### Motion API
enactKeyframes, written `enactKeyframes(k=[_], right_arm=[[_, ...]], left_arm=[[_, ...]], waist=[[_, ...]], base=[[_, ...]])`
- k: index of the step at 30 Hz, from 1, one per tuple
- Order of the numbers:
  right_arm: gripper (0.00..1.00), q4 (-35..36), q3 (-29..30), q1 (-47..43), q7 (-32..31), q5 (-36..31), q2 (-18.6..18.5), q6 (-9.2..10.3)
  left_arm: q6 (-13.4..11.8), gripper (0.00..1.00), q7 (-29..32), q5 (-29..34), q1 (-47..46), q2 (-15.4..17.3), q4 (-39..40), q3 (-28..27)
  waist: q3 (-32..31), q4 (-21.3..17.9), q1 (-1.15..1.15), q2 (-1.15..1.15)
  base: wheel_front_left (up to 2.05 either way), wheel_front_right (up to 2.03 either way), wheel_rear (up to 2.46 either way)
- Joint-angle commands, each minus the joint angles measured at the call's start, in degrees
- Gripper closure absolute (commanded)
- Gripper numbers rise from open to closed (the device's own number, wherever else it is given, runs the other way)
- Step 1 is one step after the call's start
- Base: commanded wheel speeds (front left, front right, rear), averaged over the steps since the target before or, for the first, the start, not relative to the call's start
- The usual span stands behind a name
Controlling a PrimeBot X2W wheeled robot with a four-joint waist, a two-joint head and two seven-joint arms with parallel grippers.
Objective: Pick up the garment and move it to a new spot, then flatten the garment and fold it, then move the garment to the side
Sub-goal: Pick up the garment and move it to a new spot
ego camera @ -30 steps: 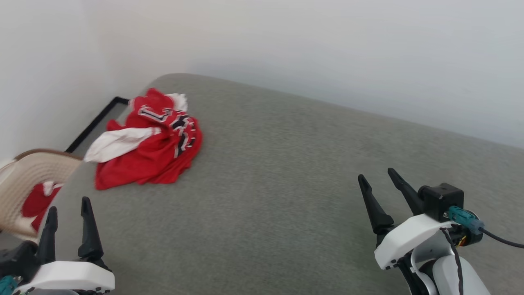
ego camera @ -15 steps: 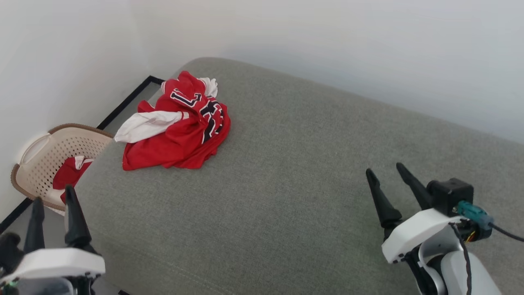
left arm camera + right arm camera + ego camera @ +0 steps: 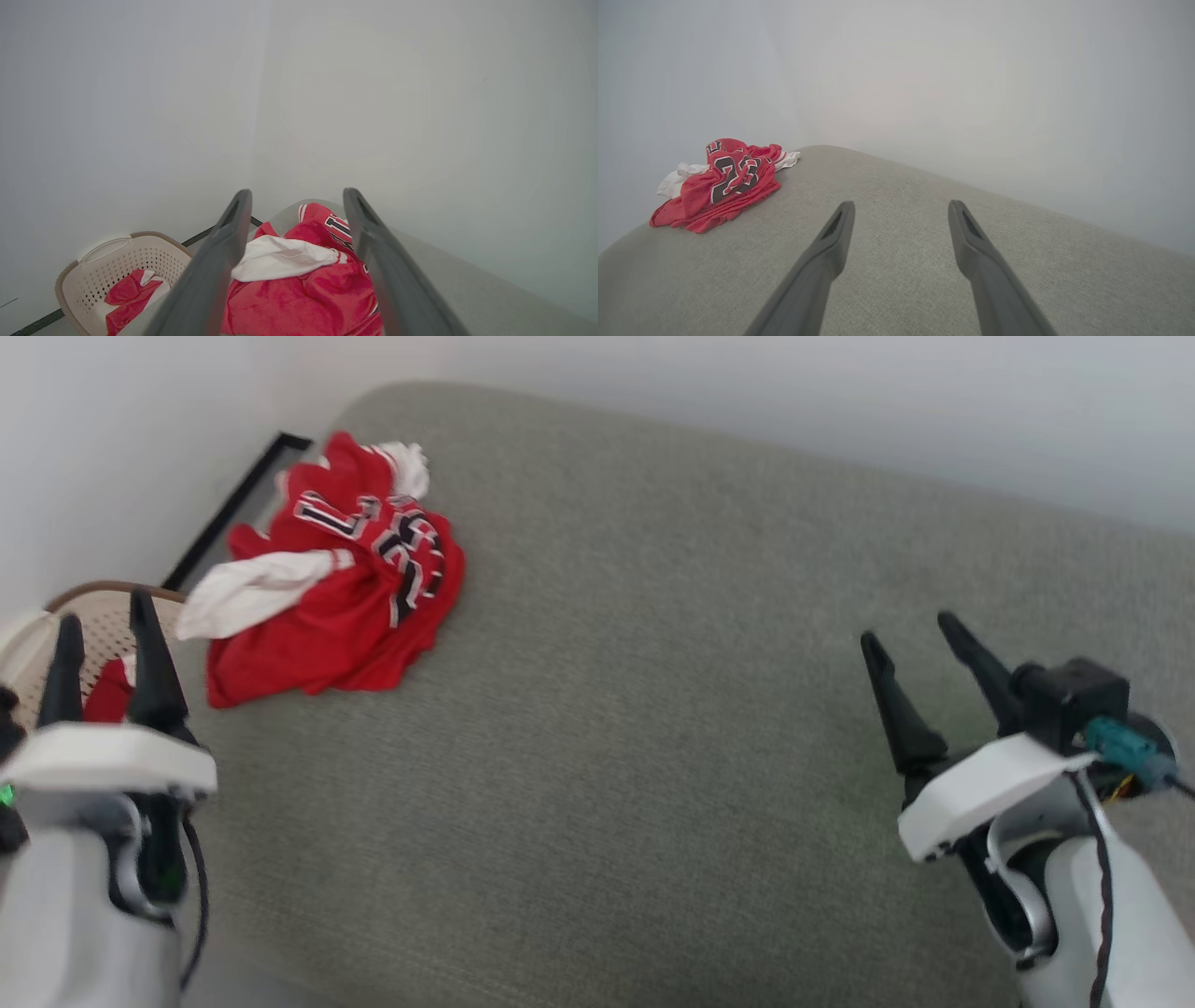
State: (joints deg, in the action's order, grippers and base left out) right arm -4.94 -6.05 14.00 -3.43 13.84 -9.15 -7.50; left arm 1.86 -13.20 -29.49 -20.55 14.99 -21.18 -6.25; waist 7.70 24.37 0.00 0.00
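The garment (image 3: pixel 336 588), a red jersey with white sleeves and black lettering, lies crumpled near the far left corner of the grey cushioned surface (image 3: pixel 635 709). It also shows in the left wrist view as the garment (image 3: pixel 299 284) and in the right wrist view as the garment (image 3: pixel 719 186), at the left. My left gripper (image 3: pixel 103 611) is open at the left edge, short of the garment, nothing between its fingers. My right gripper (image 3: pixel 910 625) is open over the right of the surface, far from the garment. Both sets of fingers (image 3: pixel 224 242) (image 3: pixel 836 233) are spread and empty.
A beige perforated basket (image 3: pixel 37 635) stands off the surface's left edge with another red-and-white cloth (image 3: pixel 126 298) inside. White walls close in behind and to the left. A black strip (image 3: pixel 233 504) runs along the floor by the corner.
The head camera has shifted, so the whole picture moved. Both grippers appear higher in the view than before and remain open. The garment lies in the same crumpled heap.
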Motion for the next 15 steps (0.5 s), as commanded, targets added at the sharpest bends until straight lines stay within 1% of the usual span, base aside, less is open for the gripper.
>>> enactKeyframes(k=[1,4,8,9,15], right_arm=[[0.00,0.9,-0.1,1.2,-0.5,-0.5,-0.3,0.02],[0.00,2.5,-0.3,3.1,-1.5,-1.0,-1.1,0.02],[0.00,4.4,-0.9,5.8,-2.8,-1.5,-2.0,0.02],[0.00,5.5,-1.0,6.9,-3.4,-1.7,-2.4,0.02],[0.00,8.2,-1.2,9.7,-5.1,-2.7,-3.1,0.02]], left_arm=[[0.8,0.00,-0.2,-0.7,-2.6,0.9,-1.9,0.0],[2.3,0.00,-0.1,-1.3,-8.6,2.0,-7.6,0.3],[3.8,0.00,1.1,-2.7,-16.9,4.3,-15.8,0.6],[4.3,0.00,1.9,-3.5,-20.5,4.6,-19.9,1.2],[5.2,0.00,7.6,-4.5,-30.7,6.8,-32.9,3.4]], waist=[[3.5,-2.2,0.00,0.00],[6.7,-3.5,0.00,0.00],[11.2,-5.4,0.00,0.00],[13.3,-6.3,0.00,0.00],[18.7,-8.6,0.00,0.00]], base=[[0.00,0.00,0.00],[0.00,0.00,0.00],[0.00,0.00,0.00],[0.00,0.00,0.00],[0.00,0.00,0.00]])
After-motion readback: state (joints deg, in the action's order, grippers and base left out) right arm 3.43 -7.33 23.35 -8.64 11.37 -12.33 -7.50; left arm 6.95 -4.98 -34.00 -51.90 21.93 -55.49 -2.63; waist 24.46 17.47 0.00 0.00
